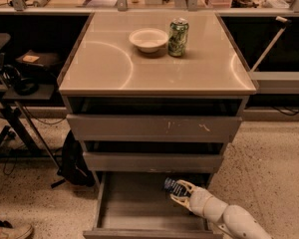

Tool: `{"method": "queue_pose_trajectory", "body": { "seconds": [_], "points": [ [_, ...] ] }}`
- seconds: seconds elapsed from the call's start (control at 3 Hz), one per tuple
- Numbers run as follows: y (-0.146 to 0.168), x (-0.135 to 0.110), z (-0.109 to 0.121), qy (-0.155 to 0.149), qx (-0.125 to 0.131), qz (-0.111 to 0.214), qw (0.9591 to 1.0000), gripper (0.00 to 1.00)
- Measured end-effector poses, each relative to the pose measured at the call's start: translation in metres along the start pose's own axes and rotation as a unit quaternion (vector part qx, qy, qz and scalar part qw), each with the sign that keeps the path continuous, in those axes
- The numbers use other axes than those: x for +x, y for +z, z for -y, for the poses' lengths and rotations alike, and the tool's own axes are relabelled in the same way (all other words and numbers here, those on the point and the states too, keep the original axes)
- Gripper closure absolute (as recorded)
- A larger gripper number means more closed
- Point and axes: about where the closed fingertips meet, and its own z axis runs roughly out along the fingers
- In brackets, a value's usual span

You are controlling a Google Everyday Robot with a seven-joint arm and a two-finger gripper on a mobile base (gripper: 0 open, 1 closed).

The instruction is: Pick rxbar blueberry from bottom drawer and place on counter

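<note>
Your cream two-finger gripper (176, 192), raised above the open grey-brown bottom drawer (134, 205) at its right rear, has its fingers clamped on the small dark navy rxbar blueberry wrapper (170, 185).

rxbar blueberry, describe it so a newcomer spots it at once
Look above the open bottom drawer of the grey cabinet. Toward its back right, at the white gripper, is the rxbar blueberry: small, flat, dark with pale print, unlike the green can on the counter.
</note>
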Motion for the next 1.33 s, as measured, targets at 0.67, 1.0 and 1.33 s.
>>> {"method": "queue_pose_trajectory", "body": {
  "seconds": [0.67, 1.0, 1.33],
  "points": [
    [-0.026, -0.011, -0.009, 0.01, 0.013, 0.011, 0.9998, 1.0],
    [-0.039, -0.03, 0.001, -0.009, 0.02, 0.004, 0.9998, 1.0],
    [-0.081, -0.092, 0.027, -0.02, 0.067, 0.004, 0.9976, 1.0]
  ]
}}
